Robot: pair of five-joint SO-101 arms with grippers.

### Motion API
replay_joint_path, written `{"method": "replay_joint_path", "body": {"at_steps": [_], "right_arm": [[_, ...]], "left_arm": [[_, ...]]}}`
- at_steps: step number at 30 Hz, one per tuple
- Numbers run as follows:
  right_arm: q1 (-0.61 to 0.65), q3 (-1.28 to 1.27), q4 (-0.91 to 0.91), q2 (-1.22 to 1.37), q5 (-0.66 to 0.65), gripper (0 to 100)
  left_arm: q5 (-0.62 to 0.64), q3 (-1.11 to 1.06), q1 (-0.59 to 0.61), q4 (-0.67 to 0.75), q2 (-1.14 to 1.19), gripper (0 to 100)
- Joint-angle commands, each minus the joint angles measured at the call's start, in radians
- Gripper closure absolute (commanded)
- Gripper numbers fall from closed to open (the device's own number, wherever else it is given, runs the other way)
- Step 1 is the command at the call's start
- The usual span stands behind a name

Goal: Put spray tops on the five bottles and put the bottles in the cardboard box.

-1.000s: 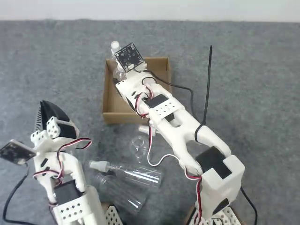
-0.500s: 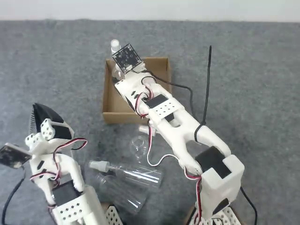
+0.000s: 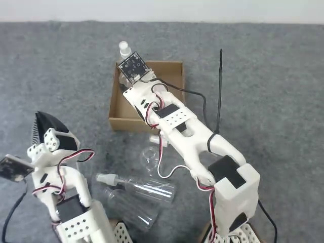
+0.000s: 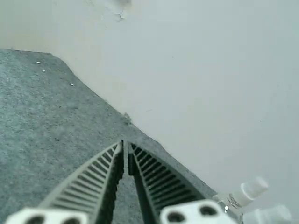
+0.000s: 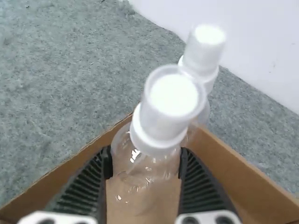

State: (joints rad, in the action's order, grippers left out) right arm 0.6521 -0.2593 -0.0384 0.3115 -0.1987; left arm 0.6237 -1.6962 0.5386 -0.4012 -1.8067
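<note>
My right gripper [image 5: 145,158] is shut on a clear bottle [image 5: 156,135] with a white top, held upright over the far left corner of the cardboard box [image 3: 172,71]. A second upright capped bottle [image 5: 203,46] stands just behind it; its white top [image 3: 124,48] pokes out past the wrist camera. Two clear bottles lie on the carpet near the arm bases, one with a spray top [image 3: 144,186] and one beside it [image 3: 129,208]. An open bottle [image 3: 150,157] sits between them and the box. My left gripper [image 3: 43,126] is shut and holds nothing, raised at the near left, with its fingers [image 4: 112,172] pressed together.
A small white cap [image 3: 155,138] lies by the box's near wall [image 3: 126,124]. A black cable [image 3: 218,96] stands up right of the box. Grey carpet [image 3: 273,101] stretches out to the right and far left, and a pale wall [image 4: 210,70] rises behind.
The right arm, with its bottle, and the box have shifted slightly left. The left arm shifted very slightly toward the near left one second ago and has held still since.
</note>
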Motion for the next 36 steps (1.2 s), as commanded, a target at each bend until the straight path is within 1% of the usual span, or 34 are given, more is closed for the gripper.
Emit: {"method": "replay_joint_path", "body": {"at_steps": [1, 8, 25, 31, 36], "right_arm": [[0.024, 0.025, 0.028, -0.015, -0.015, 98.4], [0.065, 0.0, 0.03, -0.015, -0.021, 98.2], [0.062, 0.0, 0.028, -0.013, -0.023, 98.0], [0.062, -0.015, 0.027, -0.013, -0.023, 88.6], [0.064, -0.02, 0.027, -0.018, -0.023, 87.4]], "left_arm": [[-0.008, 0.012, 0.005, 0.018, -0.015, 98], [-0.008, 0.012, 0.005, 0.018, -0.015, 98], [-0.008, 0.012, 0.003, 0.018, -0.015, 98], [-0.008, 0.012, 0.003, 0.018, -0.015, 98], [-0.008, 0.012, 0.003, 0.018, -0.015, 98]]}}
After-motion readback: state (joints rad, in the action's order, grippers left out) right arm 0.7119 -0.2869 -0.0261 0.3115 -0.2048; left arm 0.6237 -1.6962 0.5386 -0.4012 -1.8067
